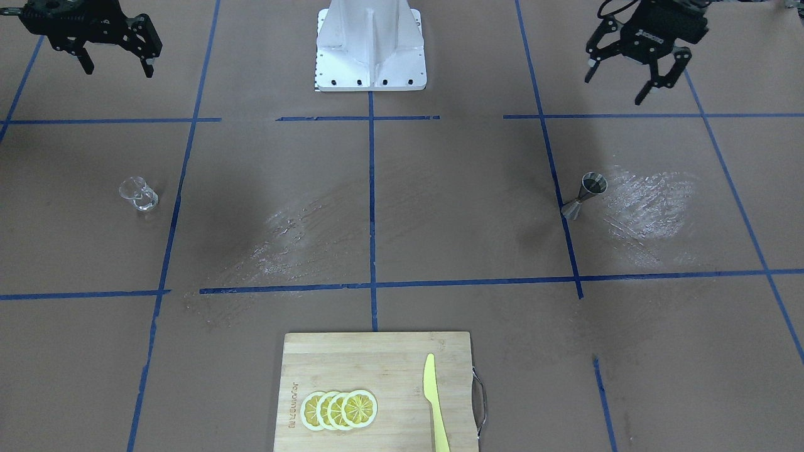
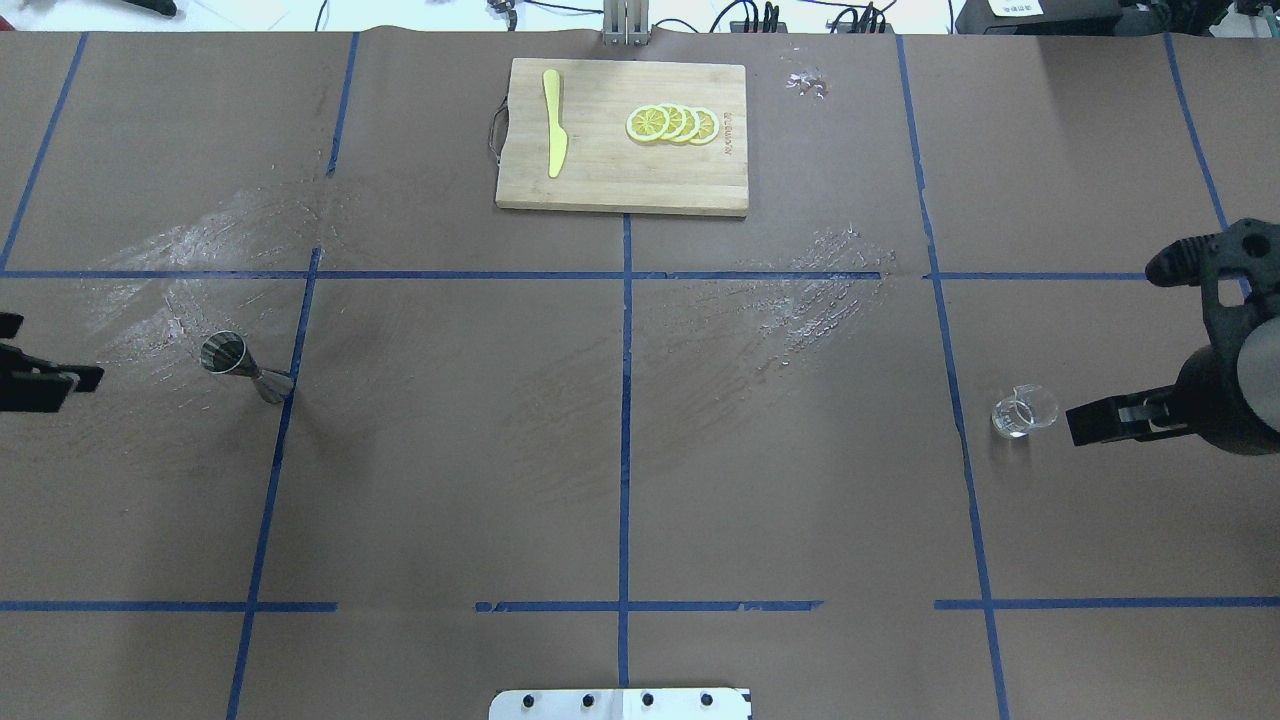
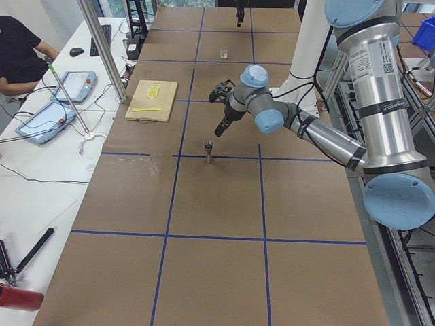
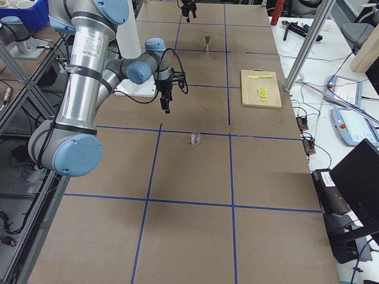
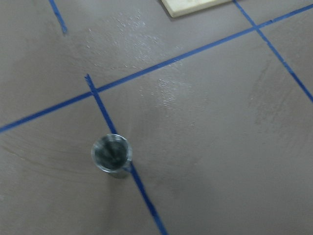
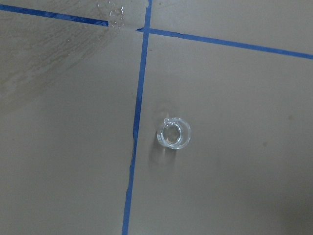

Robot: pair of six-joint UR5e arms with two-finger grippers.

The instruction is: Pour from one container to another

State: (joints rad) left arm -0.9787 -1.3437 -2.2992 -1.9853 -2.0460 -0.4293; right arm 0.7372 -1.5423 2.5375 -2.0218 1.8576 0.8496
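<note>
A steel jigger [image 1: 584, 196] stands upright on the brown table, beside a blue tape line; it also shows as the jigger [image 2: 245, 365] and from above as the jigger [image 5: 112, 152]. A small clear glass beaker [image 1: 138, 193] stands on the opposite side, also seen as the beaker [image 2: 1024, 411] and the beaker [image 6: 173, 133]. My left gripper [image 1: 614, 88] hangs open in the air, behind the jigger and well apart from it. My right gripper [image 1: 118, 71] is open too, raised behind the beaker, holding nothing.
A wooden cutting board [image 2: 600, 190] at the far middle edge carries lemon slices [image 2: 672, 123] and a yellow knife [image 2: 554, 135]. The robot's white base [image 1: 370, 47] sits at the near middle. Wet streaks [image 1: 647, 210] mark the table near the jigger.
</note>
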